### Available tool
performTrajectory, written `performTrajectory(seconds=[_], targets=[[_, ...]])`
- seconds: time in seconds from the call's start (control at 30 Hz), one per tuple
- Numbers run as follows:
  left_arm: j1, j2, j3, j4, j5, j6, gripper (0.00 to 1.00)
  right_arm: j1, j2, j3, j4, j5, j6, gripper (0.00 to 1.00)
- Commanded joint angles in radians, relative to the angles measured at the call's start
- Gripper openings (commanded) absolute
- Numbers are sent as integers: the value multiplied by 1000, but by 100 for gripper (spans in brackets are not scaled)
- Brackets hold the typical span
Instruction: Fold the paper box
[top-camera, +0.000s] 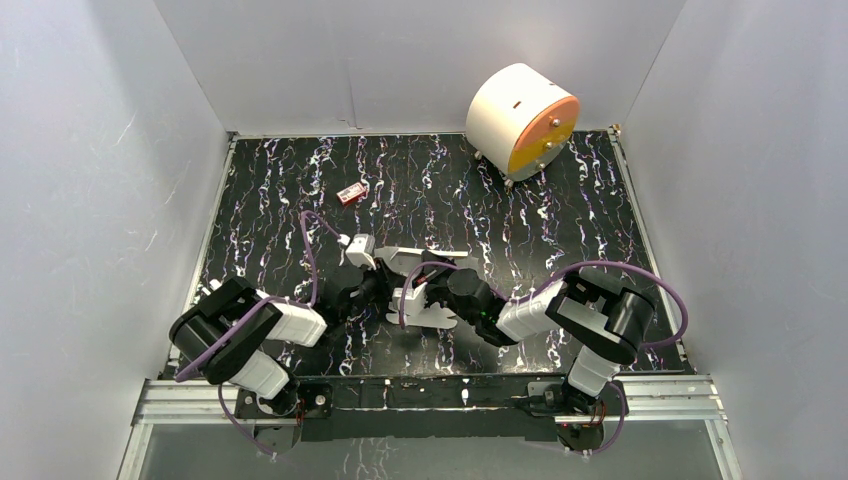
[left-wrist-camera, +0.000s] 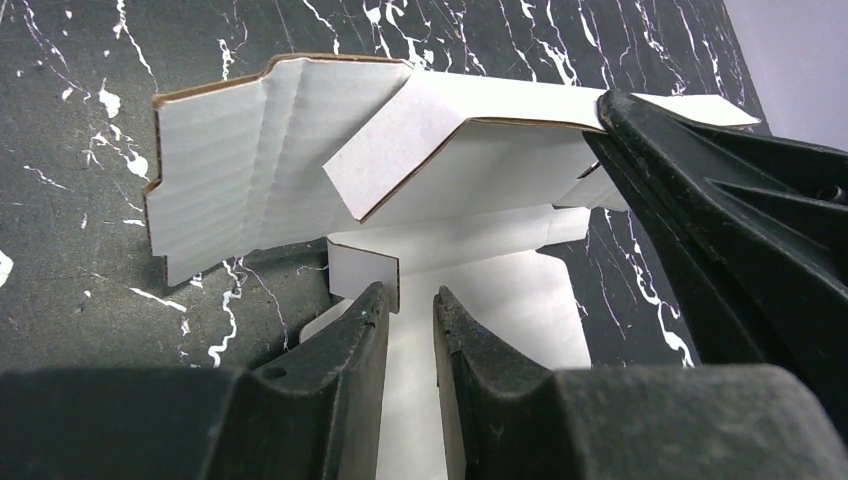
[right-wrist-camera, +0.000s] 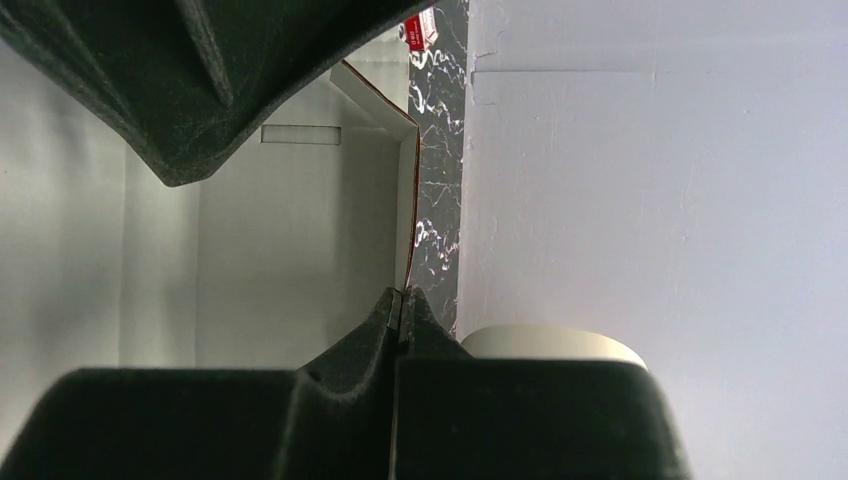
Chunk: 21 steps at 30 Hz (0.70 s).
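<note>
Your left gripper (left-wrist-camera: 412, 300) sits low over the near middle of the black, white-veined marble-patterned bench (top-camera: 560, 230), with its fingers only a narrow gap apart. White cardboard shows through that gap, but you cannot tell from the left wrist view whether the pads touch it. Your right gripper (right-wrist-camera: 400, 300) reaches in from the right and is pinched tight on a brown-cored edge of the white, thin-cardboard, die-cut paper box (left-wrist-camera: 250, 170). In its own wrist view the two fingertips meet on that edge with no gap.

The paper box lies between the two grippers, partly folded. One panel lies flat on the bench under the left gripper. A wide creased panel with a stepped edge stands up beyond it on the left, and a small flap bends forward across the middle. The right gripper holds the top right edge of the raised part.

Farther back and a little left of the box, well apart from it, a tiny red rectangular item (top-camera: 350, 193) lies on the bench. In the far right corner a big white cylinder (top-camera: 505, 110) rests on its side, its round orange face (top-camera: 543, 133) turned toward the near right.
</note>
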Motion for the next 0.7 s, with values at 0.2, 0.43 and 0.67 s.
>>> performTrajectory(seconds=[0.2,0.43,0.67], targets=[[-9,-137,-53,29,-67,46,34,10,-16,-23,89,-24,-14,0],[6,-307,-72,-82,-127,91,36,10,-23,-36,119,-1,-65,0],[72,-427,-79,-144,-177,89,38,10,-42,-26,87,-6,-99,0]])
